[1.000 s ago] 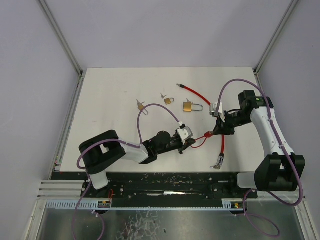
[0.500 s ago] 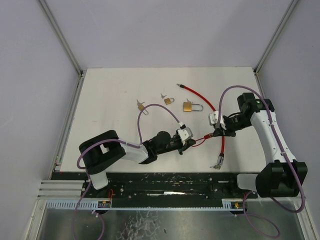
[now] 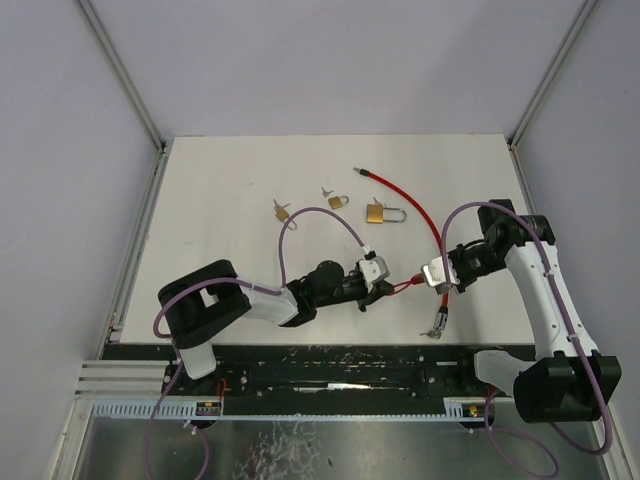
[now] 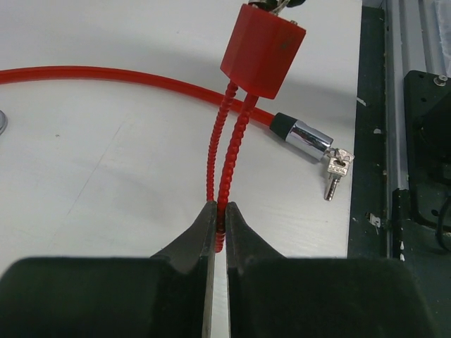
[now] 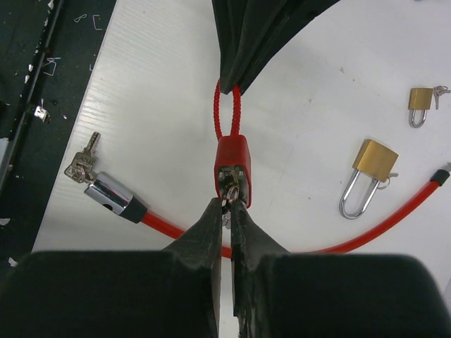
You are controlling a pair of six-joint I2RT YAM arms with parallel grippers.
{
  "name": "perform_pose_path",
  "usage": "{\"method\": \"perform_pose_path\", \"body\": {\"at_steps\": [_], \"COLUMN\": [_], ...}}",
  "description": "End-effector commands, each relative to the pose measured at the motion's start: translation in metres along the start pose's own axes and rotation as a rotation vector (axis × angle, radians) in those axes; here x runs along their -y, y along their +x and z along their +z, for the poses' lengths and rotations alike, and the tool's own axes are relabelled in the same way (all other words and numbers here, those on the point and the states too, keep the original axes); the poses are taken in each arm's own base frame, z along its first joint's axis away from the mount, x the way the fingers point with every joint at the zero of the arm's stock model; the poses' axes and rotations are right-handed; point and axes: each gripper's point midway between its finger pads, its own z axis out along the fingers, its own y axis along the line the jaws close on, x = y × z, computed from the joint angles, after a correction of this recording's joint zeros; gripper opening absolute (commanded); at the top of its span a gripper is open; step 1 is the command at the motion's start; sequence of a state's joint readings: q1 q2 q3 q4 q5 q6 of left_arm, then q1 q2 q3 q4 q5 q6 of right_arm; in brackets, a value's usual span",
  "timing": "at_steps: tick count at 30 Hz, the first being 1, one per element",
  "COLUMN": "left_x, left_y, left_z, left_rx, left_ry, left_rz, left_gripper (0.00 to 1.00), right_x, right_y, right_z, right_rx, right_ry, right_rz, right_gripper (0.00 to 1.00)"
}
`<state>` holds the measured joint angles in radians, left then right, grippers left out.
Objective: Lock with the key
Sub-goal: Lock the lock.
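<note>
A small red lock (image 3: 411, 284) with a red beaded cable loop is held up over the table's front middle. My left gripper (image 3: 386, 287) is shut on the loop (image 4: 227, 141), with the lock body (image 4: 262, 49) just beyond its tips (image 4: 219, 213). My right gripper (image 3: 432, 279) comes from the opposite side. Its jaws are closed on the key (image 5: 230, 195) and key ring sticking out of the lock's end face (image 5: 232, 160). The right wrist view shows the tips (image 5: 230, 205) right at the lock.
A long red cable (image 3: 420, 215) with a chrome end and keys (image 3: 437, 324) curves beneath the right gripper. A brass padlock (image 3: 377, 213), a smaller brass padlock (image 3: 338, 201) and a loose key (image 3: 281, 210) lie farther back.
My right gripper has moved toward the near edge and turned, at the red lock's key end. The left gripper still holds the loop, and the lock has shifted slightly.
</note>
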<state>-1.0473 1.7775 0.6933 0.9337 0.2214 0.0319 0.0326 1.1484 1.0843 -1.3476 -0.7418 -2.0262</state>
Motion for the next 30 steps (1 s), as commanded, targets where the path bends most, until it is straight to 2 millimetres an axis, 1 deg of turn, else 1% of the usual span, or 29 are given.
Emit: {"method": "perform_pose_path", "body": {"at_steps": [1, 5, 9, 10, 12, 13, 17, 21, 23, 26, 28, 30], "left_x": [0.007, 0.010, 0.012, 0.012, 0.012, 0.012, 0.013, 0.013, 0.014, 0.013, 0.014, 0.013], "left_y": [-0.027, -0.027, -0.024, -0.025, -0.024, -0.024, -0.024, -0.022, -0.024, -0.023, -0.022, -0.023], "left_z": [0.008, 0.009, 0.010, 0.011, 0.011, 0.011, 0.010, 0.010, 0.010, 0.010, 0.010, 0.010], "left_rx": [0.078, 0.071, 0.061, 0.061, 0.056, 0.056, 0.054, 0.052, 0.055, 0.051, 0.051, 0.052], "left_ry": [0.040, 0.057, 0.068, 0.071, 0.074, 0.074, 0.077, 0.078, 0.080, 0.079, 0.081, 0.080], "left_rz": [0.031, 0.028, 0.026, 0.026, 0.024, 0.024, 0.023, 0.023, 0.023, 0.021, 0.021, 0.021], "left_gripper": [0.00, 0.00, 0.00, 0.00, 0.00, 0.00, 0.00, 0.00, 0.00, 0.00, 0.00, 0.00], "right_x": [0.010, 0.017, 0.018, 0.017, 0.015, 0.014, 0.014, 0.017, 0.014, 0.004, -0.001, -0.006], "right_y": [-0.010, -0.010, -0.009, -0.010, -0.013, -0.014, -0.019, -0.016, -0.014, -0.017, -0.015, -0.008], "right_z": [-0.010, -0.020, -0.028, -0.028, -0.030, -0.030, -0.034, -0.040, -0.038, -0.030, -0.025, -0.018], "right_rx": [-0.003, -0.050, -0.101, -0.105, -0.104, -0.099, -0.096, -0.126, -0.127, -0.085, -0.069, -0.072], "right_ry": [0.023, 0.050, 0.064, 0.066, 0.068, 0.068, 0.084, 0.117, 0.115, 0.091, 0.068, 0.042], "right_rz": [-0.057, -0.096, -0.146, -0.150, -0.149, -0.148, -0.095, 0.005, 0.032, 0.087, 0.129, 0.161], "right_gripper": [0.00, 0.00, 0.00, 0.01, 0.12, 0.14, 0.19, 0.28, 0.35, 0.47, 0.49, 0.49]}}
